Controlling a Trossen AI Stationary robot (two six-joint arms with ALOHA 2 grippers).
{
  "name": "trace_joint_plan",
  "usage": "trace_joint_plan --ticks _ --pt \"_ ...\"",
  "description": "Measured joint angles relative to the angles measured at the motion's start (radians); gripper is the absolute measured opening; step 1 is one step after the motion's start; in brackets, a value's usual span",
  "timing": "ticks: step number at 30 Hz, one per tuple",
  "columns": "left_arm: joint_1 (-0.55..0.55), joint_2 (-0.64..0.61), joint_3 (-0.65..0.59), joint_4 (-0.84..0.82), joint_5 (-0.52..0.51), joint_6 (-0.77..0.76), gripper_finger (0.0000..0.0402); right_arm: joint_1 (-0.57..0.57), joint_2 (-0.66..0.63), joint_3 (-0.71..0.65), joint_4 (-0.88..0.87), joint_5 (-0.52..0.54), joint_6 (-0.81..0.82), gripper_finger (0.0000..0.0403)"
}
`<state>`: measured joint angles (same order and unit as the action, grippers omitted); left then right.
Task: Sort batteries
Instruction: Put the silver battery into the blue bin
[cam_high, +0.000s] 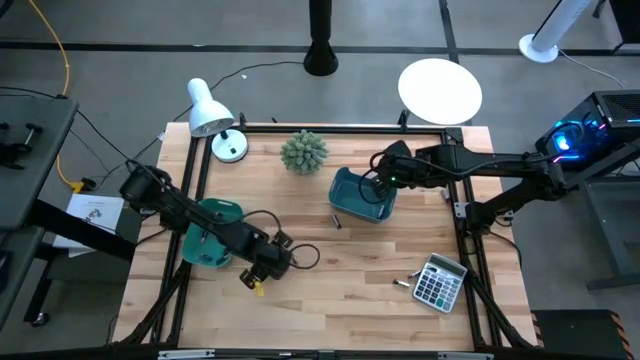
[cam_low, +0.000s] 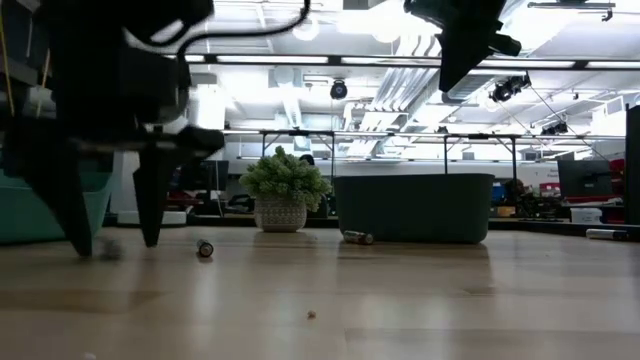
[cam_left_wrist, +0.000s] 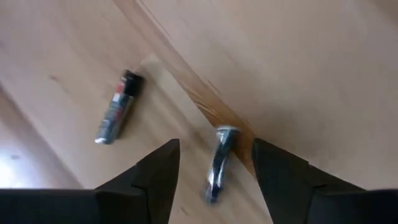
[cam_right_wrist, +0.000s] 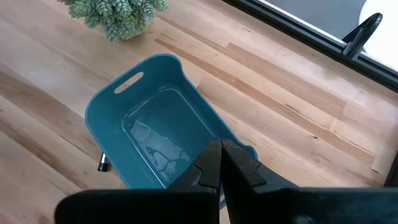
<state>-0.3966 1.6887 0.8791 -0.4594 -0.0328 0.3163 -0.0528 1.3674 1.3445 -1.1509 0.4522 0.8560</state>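
My left gripper (cam_left_wrist: 216, 150) is open and points down at the table near its near-left part (cam_high: 260, 276). Its two fingers stand on either side of a slim dark battery (cam_left_wrist: 217, 167) lying on the wood, without touching it. A second battery (cam_left_wrist: 118, 107) lies close by, also seen in the low view (cam_low: 205, 248). My right gripper (cam_right_wrist: 221, 155) is shut and empty above the blue tray (cam_right_wrist: 155, 124), which sits mid-table (cam_high: 360, 196). One battery (cam_high: 337, 221) lies just beside that tray, and two more batteries (cam_high: 405, 279) lie by the calculator.
A teal tray (cam_high: 212, 232) sits under my left arm. The grey calculator (cam_high: 440, 282) lies near the right near corner. A small potted plant (cam_high: 303, 152) and a white desk lamp (cam_high: 212, 118) stand along the far edge. Bare wood lies between the trays.
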Motion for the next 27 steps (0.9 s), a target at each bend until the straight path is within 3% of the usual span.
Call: trace_joint_plan --ticks 6,12,14,17,22,27 --pt "0.021 0.063 0.022 -0.058 0.072 -0.068 0.0149 0.0 0.0 0.0 0.001 -0.026 0.0 0.0" --pt "0.05 0.043 0.022 -0.036 0.072 -0.127 0.002 0.0 0.0 0.0 0.0 -0.038 0.0 0.0" --pt "0.082 0.036 0.034 -0.036 0.081 -0.175 0.0019 0.0 0.0 0.0 -0.001 -0.039 0.001 0.0" --pt "0.142 0.004 0.068 -0.035 0.008 -0.182 0.0016 0.0 -0.002 0.0 -0.003 -0.041 0.024 0.0" --pt "0.246 -0.109 0.153 0.02 -0.034 -0.123 0.0007 0.001 -0.041 0.024 -0.005 -0.023 0.026 0.0" --pt "0.385 -0.128 0.173 0.424 -0.036 -0.076 0.0007 0.001 -0.093 0.029 -0.015 0.043 0.062 0.0"
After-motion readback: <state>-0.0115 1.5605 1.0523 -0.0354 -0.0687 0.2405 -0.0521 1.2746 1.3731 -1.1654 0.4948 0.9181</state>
